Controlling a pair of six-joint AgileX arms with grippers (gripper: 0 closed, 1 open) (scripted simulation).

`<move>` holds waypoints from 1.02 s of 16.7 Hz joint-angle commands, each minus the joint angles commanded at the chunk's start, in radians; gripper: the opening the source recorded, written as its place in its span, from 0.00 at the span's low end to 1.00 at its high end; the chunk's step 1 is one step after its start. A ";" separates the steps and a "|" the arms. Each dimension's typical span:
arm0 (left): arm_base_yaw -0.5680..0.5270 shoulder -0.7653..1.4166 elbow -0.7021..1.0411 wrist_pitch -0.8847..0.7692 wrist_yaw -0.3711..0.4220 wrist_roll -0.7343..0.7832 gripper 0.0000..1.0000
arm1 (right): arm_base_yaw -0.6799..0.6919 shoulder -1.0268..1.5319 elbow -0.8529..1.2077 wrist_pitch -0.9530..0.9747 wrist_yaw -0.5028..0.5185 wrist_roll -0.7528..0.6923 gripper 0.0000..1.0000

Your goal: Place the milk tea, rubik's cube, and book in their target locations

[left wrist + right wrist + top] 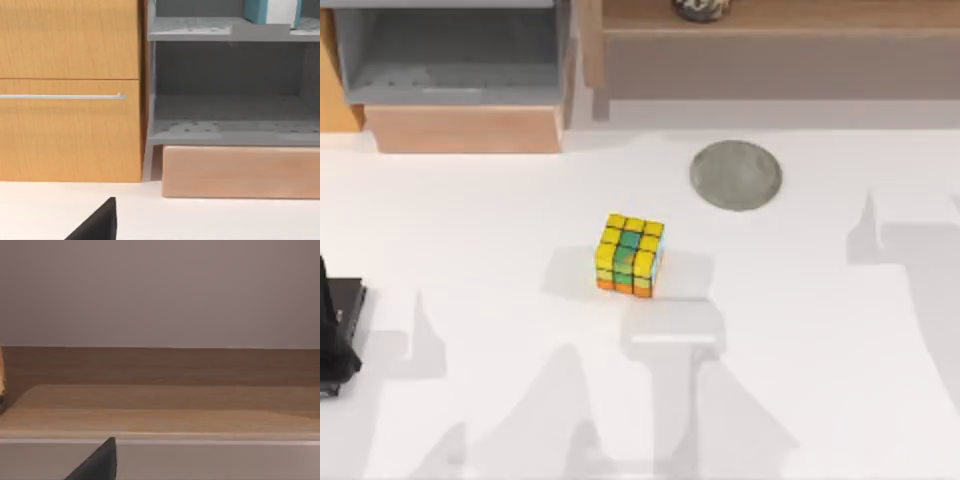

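Note:
The rubik's cube (630,256) stands alone on the white table near its middle, yellow on top with green, orange and light-blue stickers. The book (272,11), teal with white page edges, stands upright on the upper grey shelf (200,29). The milk tea (701,8) sits on the wooden shelf at the back right; a sliver of it (1,382) shows at that shelf's end. A black stand (335,330) is at the table's left edge, far from the cube. A black corner of each gripper shows in its wrist view (97,225) (97,462).
A round grey coaster (736,175) lies on the table behind and to the right of the cube. The grey shelf unit (450,60) on a wooden base (465,128) stands back left, beside an orange drawer front (70,100). The wooden shelf (780,35) spans the back right.

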 joint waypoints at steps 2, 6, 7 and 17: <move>0.000 0.000 0.000 0.000 0.000 0.000 1.00 | 0.035 0.115 0.075 0.038 0.037 0.000 1.00; 0.000 0.000 0.000 0.000 0.000 0.000 1.00 | 0.105 0.346 0.228 0.116 0.111 0.001 1.00; 0.000 0.000 0.000 0.000 0.000 0.000 1.00 | 0.122 0.403 0.266 0.135 0.130 0.001 1.00; 0.000 0.000 0.000 0.000 0.000 0.000 1.00 | 0.298 1.011 0.655 0.330 0.317 0.002 1.00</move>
